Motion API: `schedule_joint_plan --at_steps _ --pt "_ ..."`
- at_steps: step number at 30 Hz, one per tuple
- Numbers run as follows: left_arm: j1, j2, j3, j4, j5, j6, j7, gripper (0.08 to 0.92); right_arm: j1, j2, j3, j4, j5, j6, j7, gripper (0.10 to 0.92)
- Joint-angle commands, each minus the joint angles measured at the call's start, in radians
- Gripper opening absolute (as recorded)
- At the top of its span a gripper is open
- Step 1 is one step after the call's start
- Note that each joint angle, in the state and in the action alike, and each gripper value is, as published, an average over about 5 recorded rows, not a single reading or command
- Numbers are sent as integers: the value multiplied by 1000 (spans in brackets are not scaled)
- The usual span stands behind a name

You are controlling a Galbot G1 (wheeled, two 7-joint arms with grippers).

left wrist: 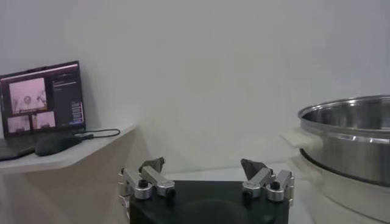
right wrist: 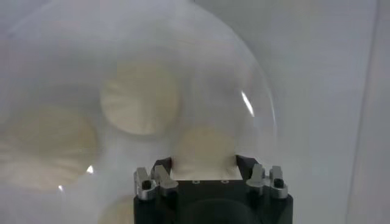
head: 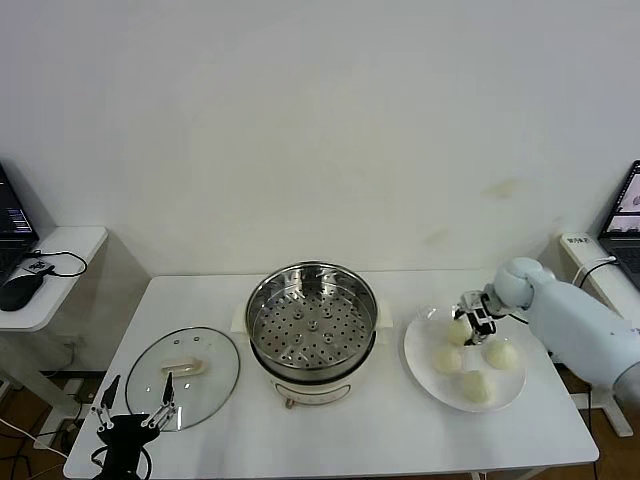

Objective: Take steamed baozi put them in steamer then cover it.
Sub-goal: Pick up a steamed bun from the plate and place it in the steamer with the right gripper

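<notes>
Four cream-white baozi are on or just over a white plate [head: 420,365] at the table's right. My right gripper [head: 470,314] is down at the plate's far side, its fingers closed against both sides of the far-left baozi [head: 457,331], which is now just off the plate. In the right wrist view that baozi [right wrist: 204,149] fills the gap between my right gripper's [right wrist: 203,165] fingers. The other baozi [head: 500,353] lie on the plate. The steel steamer [head: 312,320] stands open at mid-table, its perforated tray bare. The glass cover [head: 212,385] lies flat at the left. My left gripper [head: 132,405] is open and empty at the front left edge.
A side table with a mouse [head: 18,287] and a laptop stands to the left. Another laptop [head: 628,215] and a white box are at the far right. The steamer's wall [left wrist: 347,140] shows in the left wrist view, beyond my left gripper [left wrist: 203,167].
</notes>
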Motion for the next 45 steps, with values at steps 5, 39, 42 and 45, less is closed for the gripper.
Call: schedule_joint_plan --at_steps 5,39,42,45 --pt "-6 4 11 4 -4 -1 3 823 311 -83 -217 151 191 -9 -8 670" --pt "2 -3 -26 -13 -22 -7 4 823 499 572 -596 17 240 322 181 670" --pt "2 -4 -31 -10 -24 -8 4 823 468 600 -587 -51 156 384 193 670" --pt "2 -4 -34 -5 -25 -9 4 823 448 618 -578 -104 90 431 202 670"
